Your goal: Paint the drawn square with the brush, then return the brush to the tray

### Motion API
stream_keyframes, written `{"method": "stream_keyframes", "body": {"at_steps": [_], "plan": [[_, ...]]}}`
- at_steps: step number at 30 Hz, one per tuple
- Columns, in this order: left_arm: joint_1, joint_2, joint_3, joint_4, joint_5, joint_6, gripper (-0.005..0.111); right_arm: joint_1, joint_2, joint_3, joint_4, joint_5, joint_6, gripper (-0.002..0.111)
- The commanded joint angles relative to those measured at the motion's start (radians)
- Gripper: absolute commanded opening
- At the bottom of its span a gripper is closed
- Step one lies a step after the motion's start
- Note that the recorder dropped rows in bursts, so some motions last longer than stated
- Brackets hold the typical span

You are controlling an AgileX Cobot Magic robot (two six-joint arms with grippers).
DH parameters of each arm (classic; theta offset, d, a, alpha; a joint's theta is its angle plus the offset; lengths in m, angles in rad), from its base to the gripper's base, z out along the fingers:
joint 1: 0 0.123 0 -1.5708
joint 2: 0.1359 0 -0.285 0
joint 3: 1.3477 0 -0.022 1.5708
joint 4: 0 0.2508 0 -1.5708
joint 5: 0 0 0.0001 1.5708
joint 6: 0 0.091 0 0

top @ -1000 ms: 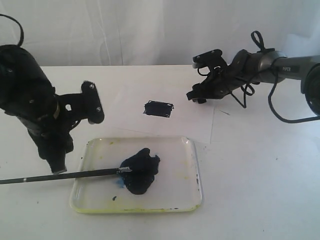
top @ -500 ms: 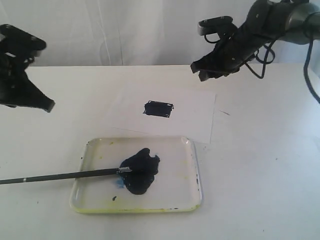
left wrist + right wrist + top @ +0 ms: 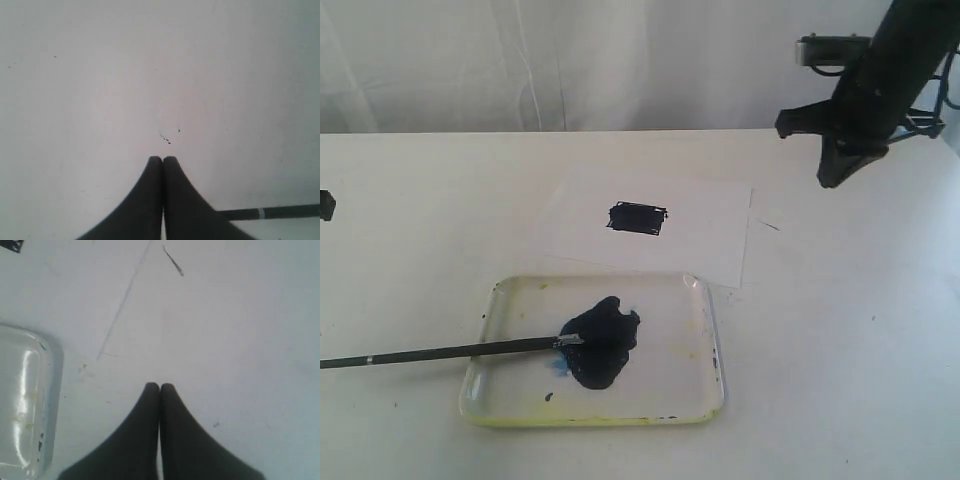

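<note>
The drawn square (image 3: 637, 217) on the white paper (image 3: 700, 225) is filled with dark paint. The brush (image 3: 450, 351) lies with its wet tip in the dark paint blob (image 3: 601, 340) of the clear tray (image 3: 712, 330), its long black handle sticking out past the tray's left rim; part of the handle (image 3: 280, 212) shows in the left wrist view. My left gripper (image 3: 162, 159) is shut and empty over bare table; only a small black piece of it (image 3: 325, 205) shows at the exterior view's left edge. My right gripper (image 3: 159, 386) is shut and empty, raised at the far right (image 3: 832, 175).
A thin dark stroke (image 3: 767, 225) marks the table just right of the paper. A white curtain hangs behind the table. The tray's corner (image 3: 30, 400) with yellowish stains shows in the right wrist view. Small dark specks (image 3: 167, 140) dot the table.
Both arms have pulled back from the tray and paper, left arm nearly out of the exterior view, right arm up to the far right. Both grippers have shut. The brush has stayed still.
</note>
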State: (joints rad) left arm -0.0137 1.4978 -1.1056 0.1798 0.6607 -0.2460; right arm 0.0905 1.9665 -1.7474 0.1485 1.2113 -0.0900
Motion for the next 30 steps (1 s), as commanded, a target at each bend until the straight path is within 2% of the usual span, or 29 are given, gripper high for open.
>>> {"method": "stream_keyframes", "body": {"at_steps": [1,6,8,13,15,23,24,30], "plan": [[0.000,-0.008,-0.002,-0.068,0.066,0.068,0.000,-0.080,-0.101,0.154,-0.012,-0.023,-0.017,0.000],[0.000,0.015,-0.100,-0.100,0.296,0.080,0.000,-0.090,-0.299,0.429,-0.013,-0.214,-0.109,0.000],[0.000,0.002,-0.104,-0.146,0.296,0.132,0.000,-0.090,-0.382,0.520,-0.031,-0.261,-0.109,0.000],[0.000,-0.099,-0.036,-0.145,0.280,0.174,0.000,-0.090,-0.618,0.657,-0.075,-0.288,-0.104,0.000],[0.000,-0.189,0.000,-0.145,0.245,0.174,0.000,-0.090,-0.729,0.692,-0.075,-0.284,-0.104,0.000],[0.000,-0.578,0.099,-0.124,0.259,0.176,0.000,-0.090,-1.156,0.757,-0.079,-0.277,-0.072,0.000],[0.000,-0.680,0.116,-0.107,0.254,0.176,0.000,-0.090,-1.256,0.761,-0.079,-0.272,-0.072,0.000],[0.000,-1.002,0.138,-0.103,0.284,0.185,0.000,-0.090,-1.592,0.761,-0.079,-0.219,-0.072,0.000]]}}
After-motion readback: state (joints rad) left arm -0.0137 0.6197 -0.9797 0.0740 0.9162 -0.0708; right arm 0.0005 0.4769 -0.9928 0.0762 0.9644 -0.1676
